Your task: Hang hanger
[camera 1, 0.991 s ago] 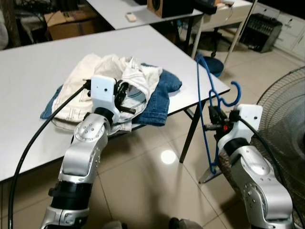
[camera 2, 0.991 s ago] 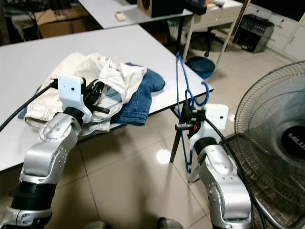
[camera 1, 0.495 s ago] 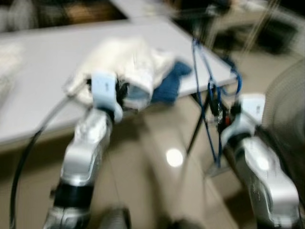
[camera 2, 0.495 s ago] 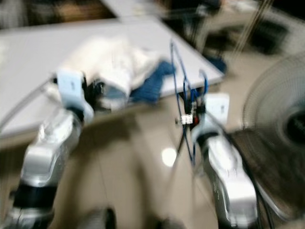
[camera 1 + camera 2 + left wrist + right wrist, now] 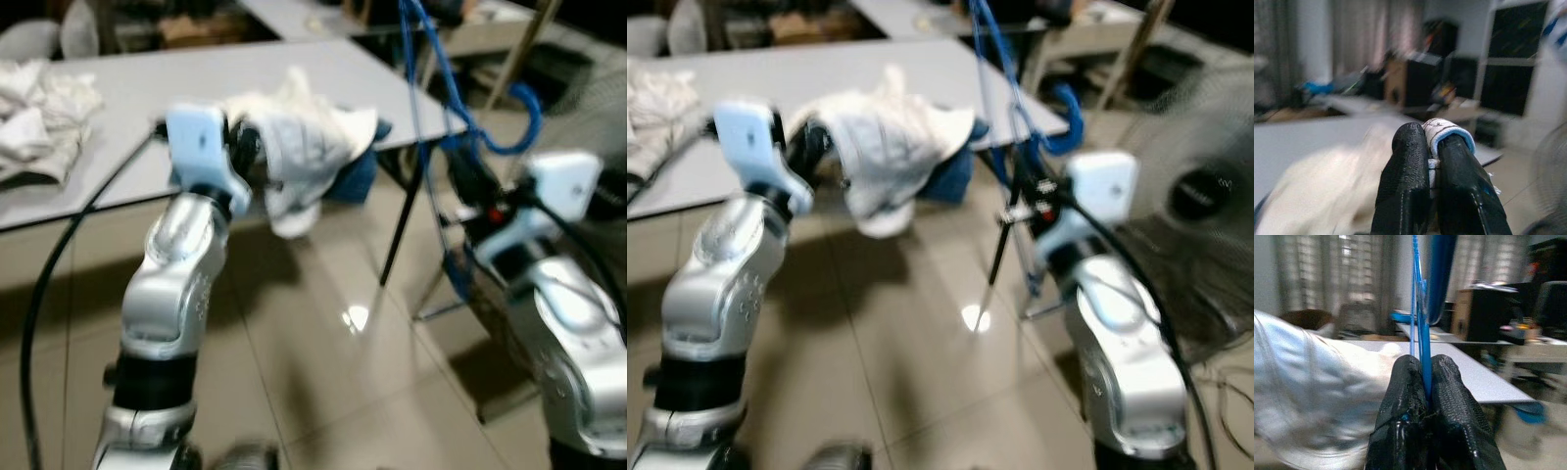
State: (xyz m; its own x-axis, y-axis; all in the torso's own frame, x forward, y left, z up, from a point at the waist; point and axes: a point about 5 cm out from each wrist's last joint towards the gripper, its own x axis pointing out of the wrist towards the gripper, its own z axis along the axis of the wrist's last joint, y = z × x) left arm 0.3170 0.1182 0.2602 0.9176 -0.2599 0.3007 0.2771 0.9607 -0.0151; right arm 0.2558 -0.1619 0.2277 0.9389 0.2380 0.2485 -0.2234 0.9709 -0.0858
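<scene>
My right gripper (image 5: 477, 186) is shut on a blue wire hanger (image 5: 441, 88), which stands upright with its hook (image 5: 524, 117) curling to the right; in the right wrist view the blue wire (image 5: 1421, 333) runs up from between the fingers (image 5: 1400, 416). My left gripper (image 5: 250, 157) is shut on a white garment (image 5: 309, 152), lifted off the table and drooping below the edge. The left wrist view has a white, blue-edged hem (image 5: 1442, 132) pinched between the fingers (image 5: 1405, 186). Blue jeans (image 5: 358, 171) hang behind the garment past the white table's edge.
Another pile of white cloth (image 5: 39, 108) lies at the table's far left. A standing fan (image 5: 1195, 196) is at the right beside my right arm. Further tables and boxes stand behind. Tiled floor (image 5: 323, 362) lies below.
The camera has swung and the view shifted. My left gripper has lifted the white garment off the pile, and the right arm has raised the hanger higher.
</scene>
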